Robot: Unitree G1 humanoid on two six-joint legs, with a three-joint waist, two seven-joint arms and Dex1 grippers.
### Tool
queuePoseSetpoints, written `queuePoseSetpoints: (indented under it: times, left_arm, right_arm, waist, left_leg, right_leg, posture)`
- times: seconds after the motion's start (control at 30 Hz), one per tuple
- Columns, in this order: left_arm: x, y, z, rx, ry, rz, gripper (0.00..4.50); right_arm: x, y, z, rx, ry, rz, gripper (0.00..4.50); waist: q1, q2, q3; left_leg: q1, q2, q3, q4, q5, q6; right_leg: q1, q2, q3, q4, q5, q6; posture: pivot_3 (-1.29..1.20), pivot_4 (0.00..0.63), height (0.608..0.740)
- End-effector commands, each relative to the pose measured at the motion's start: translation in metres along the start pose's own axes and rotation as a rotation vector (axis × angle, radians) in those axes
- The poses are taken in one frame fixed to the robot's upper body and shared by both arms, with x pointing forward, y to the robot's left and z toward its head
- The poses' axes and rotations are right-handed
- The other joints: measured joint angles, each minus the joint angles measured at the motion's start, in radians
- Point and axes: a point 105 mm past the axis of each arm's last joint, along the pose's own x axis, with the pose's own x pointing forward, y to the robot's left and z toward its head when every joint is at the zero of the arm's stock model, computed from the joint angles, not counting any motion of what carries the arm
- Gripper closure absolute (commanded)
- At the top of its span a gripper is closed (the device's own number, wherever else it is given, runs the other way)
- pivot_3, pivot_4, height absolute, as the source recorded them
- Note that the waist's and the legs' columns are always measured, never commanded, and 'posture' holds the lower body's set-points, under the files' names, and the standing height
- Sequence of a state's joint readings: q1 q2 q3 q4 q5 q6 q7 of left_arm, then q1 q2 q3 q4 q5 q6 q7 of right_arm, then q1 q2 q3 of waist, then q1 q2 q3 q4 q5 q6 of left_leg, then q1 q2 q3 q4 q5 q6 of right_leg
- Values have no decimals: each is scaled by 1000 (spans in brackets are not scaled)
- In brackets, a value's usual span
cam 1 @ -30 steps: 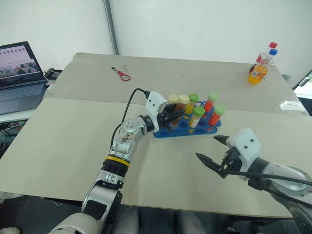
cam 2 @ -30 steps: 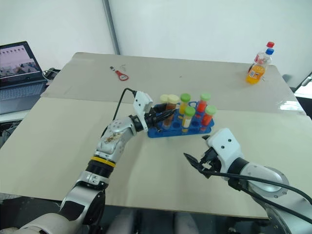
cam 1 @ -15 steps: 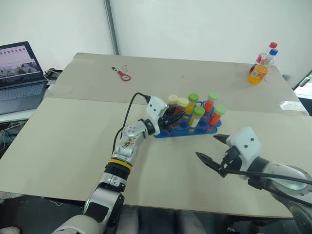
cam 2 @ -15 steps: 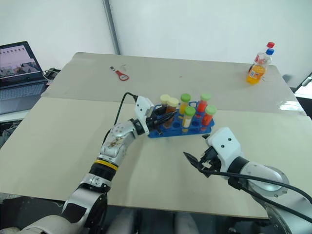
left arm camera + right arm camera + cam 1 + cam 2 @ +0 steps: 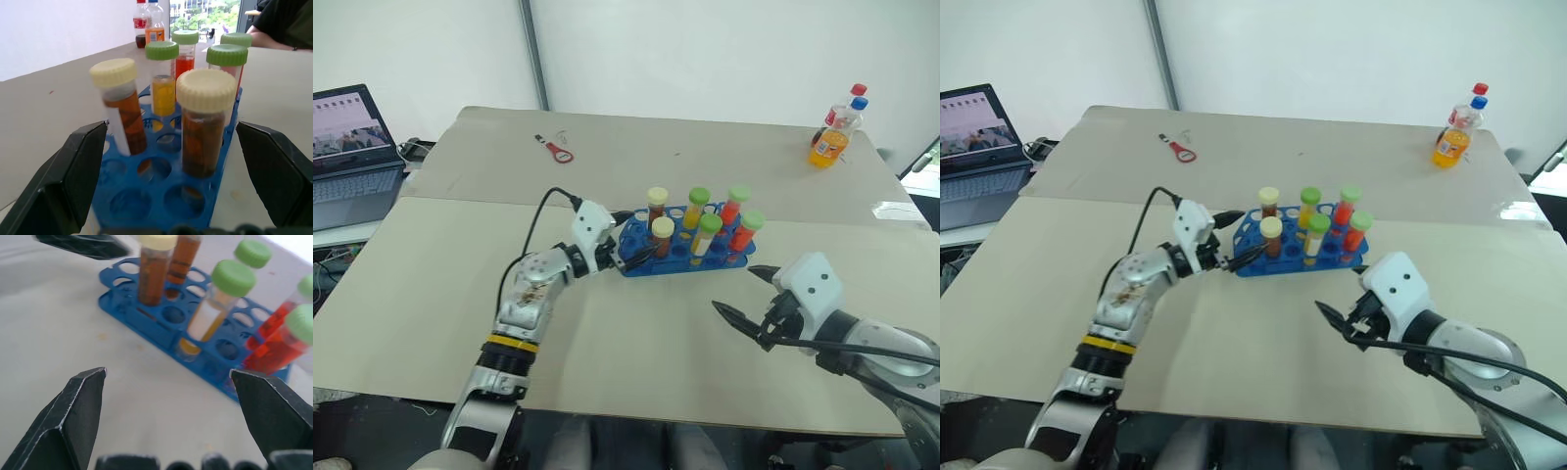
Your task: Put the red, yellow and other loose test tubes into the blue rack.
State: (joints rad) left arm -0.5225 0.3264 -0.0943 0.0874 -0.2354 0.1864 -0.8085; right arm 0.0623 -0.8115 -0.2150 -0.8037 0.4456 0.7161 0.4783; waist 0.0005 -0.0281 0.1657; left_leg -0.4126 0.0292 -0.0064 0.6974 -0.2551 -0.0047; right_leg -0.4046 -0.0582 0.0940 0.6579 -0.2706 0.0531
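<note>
A laptop (image 5: 352,147) sits far left, the left gripper (image 5: 628,239) hangs wide open and empty just beside the blue rack (image 5: 683,251) at mid-table, where six capped test tubes (image 5: 709,235) stand upright, and the right gripper (image 5: 751,295) hovers wide open nearby.
</note>
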Motion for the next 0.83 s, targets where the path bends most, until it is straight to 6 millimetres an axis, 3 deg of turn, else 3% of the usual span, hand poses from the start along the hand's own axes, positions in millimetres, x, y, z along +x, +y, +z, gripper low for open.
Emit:
queuePoseSetpoints:
  times: [0.03, 0.13, 0.23, 0.4, 0.57, 0.83]
  left_arm:
    - [-19, -9, 17, 45, 9, -74, 41]
    - [-41, -7, 15, 102, 90, -86, 41]
    - [-77, 13, 3, 157, 260, 39, 41]
    - [-136, 24, -9, 125, 386, 136, 41]
    - [-161, 24, -11, 100, 417, 187, 41]
    - [-162, 21, -11, 58, 398, 200, 41]
  right_arm:
    - [-5, -11, 6, -100, -60, 8, 0]
    - [-12, -20, -3, -63, -49, 55, 0]
    - [-25, -42, -12, -41, -28, 70, 0]
    - [-47, -69, -25, -48, 27, 101, 0]
    - [-48, -78, -25, -56, 35, 115, 0]
    - [-41, -77, -20, -66, 28, 133, 0]
  waist:
    - [-1, 0, 0]
    - [-1, 0, 0]
    - [-5, 0, 0]
    - [-14, 0, 0]
    - [-12, 0, 0]
    - [-13, 0, 0]
  left_leg:
    - [0, 0, 0, 0, 0, 0]
    - [0, 0, 0, -1, 0, 0]
    - [1, 1, 1, -1, 0, 0]
    - [5, 2, 3, -4, 0, 0]
    - [5, 2, 3, -4, 0, 0]
    - [6, 2, 4, -4, 0, 0]
  right_leg:
    - [0, 0, 0, 0, 0, 0]
    - [0, 0, 0, -1, 0, 0]
    - [0, 0, 0, -1, 0, 0]
    - [2, 0, 1, -1, 0, -1]
    - [2, 0, 1, -1, 0, -1]
    - [2, 0, 1, -1, 0, -1]
  posture:
    - [0, 150, 719]
    - [0, 150, 719]
    - [0, 150, 719]
    - [0, 150, 719]
    - [0, 150, 719]
    - [0, 150, 719]
